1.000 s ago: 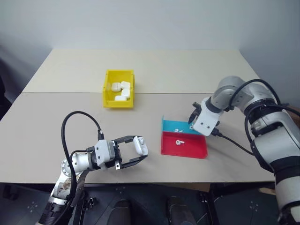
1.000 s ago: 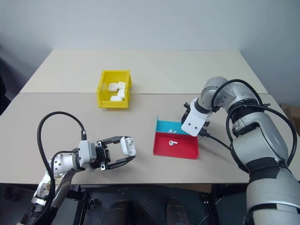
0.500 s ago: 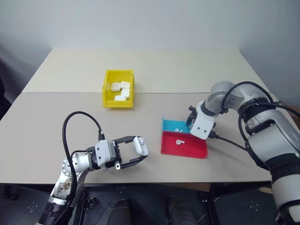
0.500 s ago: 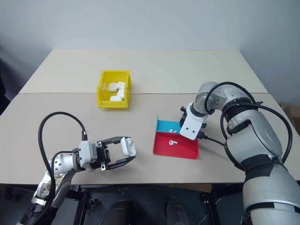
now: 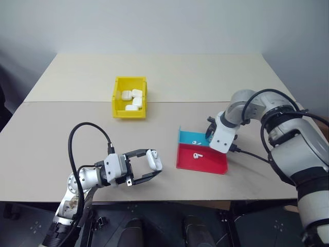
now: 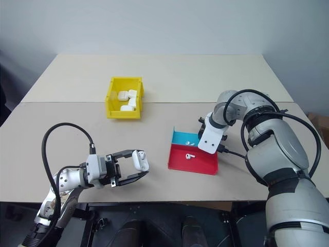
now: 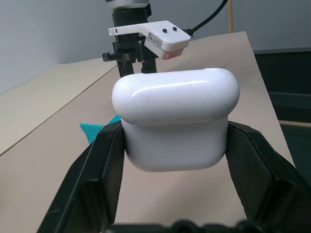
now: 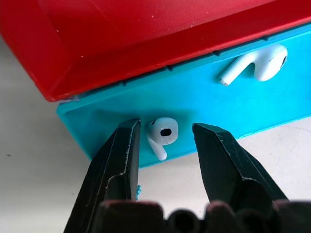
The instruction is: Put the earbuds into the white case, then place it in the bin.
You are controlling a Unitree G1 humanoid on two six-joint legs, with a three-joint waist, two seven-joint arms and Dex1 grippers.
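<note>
Since the earlier frames the right gripper (image 8: 163,138) has barely moved, sinking only slightly over the blue tray (image 5: 186,138), while the left arm and everything on the table (image 5: 61,128) have kept their places. Progress is judged early: only one earbud has yet gone into the white case (image 7: 176,119), and the case is well apart from the bin (image 5: 130,96), which stands far back on the table and already holds several white cases. The left gripper (image 5: 150,167) is clenched on the white case, held above the near part of the table, lid open. The right gripper's jaws stand parted, unclenched, straddling one earbud (image 8: 163,133) that lies against the blue tray's outer edge wall; the fingers (image 8: 119,160) are not yet touching it. A second earbud (image 8: 255,63) lies further along the same tray, and a third (image 5: 197,155) lies in the red tray (image 5: 205,164), which abuts the blue one. Still to do: take up the earbuds, finish loading the case, close it, and carry it to the bin. As to room, the straddled earbud sits just beside the tray wall, so one finger has little clearance there and could catch the rim. Open table lies between the held case and the bin, with nothing in the way.
</note>
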